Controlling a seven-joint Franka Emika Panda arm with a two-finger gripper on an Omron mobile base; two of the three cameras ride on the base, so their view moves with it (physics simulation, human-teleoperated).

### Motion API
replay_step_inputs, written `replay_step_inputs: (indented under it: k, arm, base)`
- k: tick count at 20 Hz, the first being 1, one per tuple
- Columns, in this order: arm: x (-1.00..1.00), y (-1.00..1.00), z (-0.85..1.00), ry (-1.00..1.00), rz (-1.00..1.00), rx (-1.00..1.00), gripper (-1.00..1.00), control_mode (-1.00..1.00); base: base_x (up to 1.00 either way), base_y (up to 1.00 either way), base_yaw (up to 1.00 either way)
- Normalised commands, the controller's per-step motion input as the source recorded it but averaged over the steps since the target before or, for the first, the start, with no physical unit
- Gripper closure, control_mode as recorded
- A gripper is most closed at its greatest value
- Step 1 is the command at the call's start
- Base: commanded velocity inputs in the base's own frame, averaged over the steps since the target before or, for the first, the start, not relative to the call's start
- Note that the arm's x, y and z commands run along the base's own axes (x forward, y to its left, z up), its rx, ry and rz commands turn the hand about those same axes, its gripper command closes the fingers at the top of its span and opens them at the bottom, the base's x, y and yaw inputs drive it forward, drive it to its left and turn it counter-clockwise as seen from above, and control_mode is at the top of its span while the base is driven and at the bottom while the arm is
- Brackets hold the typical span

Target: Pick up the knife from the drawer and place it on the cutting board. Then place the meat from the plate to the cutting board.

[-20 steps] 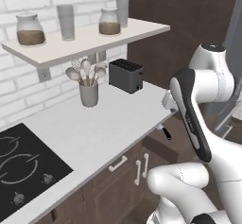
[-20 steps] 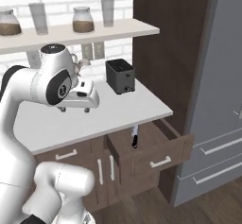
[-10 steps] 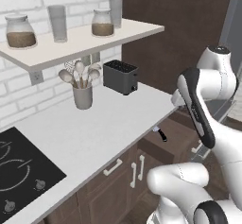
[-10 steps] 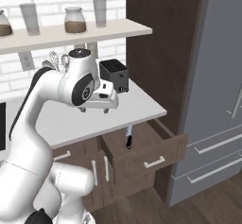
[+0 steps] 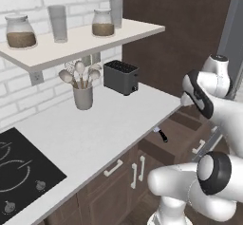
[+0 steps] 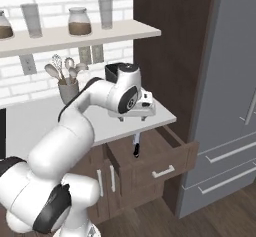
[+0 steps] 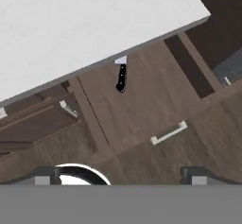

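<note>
Looking down from the hand, you are seeing the black-handled kitchen knife (image 7: 121, 77) lying in the open dark brown wooden drawer (image 7: 142, 105), its silver blade mostly tucked under the edge of the white stone counter (image 7: 75, 24). Your two-finger gripper (image 6: 134, 115) is hanging above the drawer with its jaws spread wide and holding nothing. Farther back on the counter, a black toaster (image 5: 120, 77) is standing near a grey utensil cup (image 5: 83, 97).

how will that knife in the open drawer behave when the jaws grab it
The knife looks rigid, so it probably won't flex. It lies flat on the drawer floor, so it may skid rather than roll if nudged. Its blade is partly under the counter edge, so the black handle seems the safer hold.
</note>
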Motion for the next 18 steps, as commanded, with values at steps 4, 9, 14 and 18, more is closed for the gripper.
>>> replay_step_inputs:
  k: [4,9,14,18]
  arm:
    - [0.82,-0.29,-0.91,0.1,0.08,-0.06,-1.0,-1.0]
    - [0.46,-0.16,-0.74,0.12,0.11,0.0,-1.0,-1.0]
    - [0.1,0.0,-0.5,0.05,0.15,0.0,-1.0,-1.0]
    - [0.03,0.0,-0.56,0.06,0.17,0.0,-1.0,-1.0]
  base:
    - [0.0,0.0,0.0]
    - [0.0,0.0,0.0]
    - [0.0,0.0,0.0]
    - [0.0,0.0,0.0]
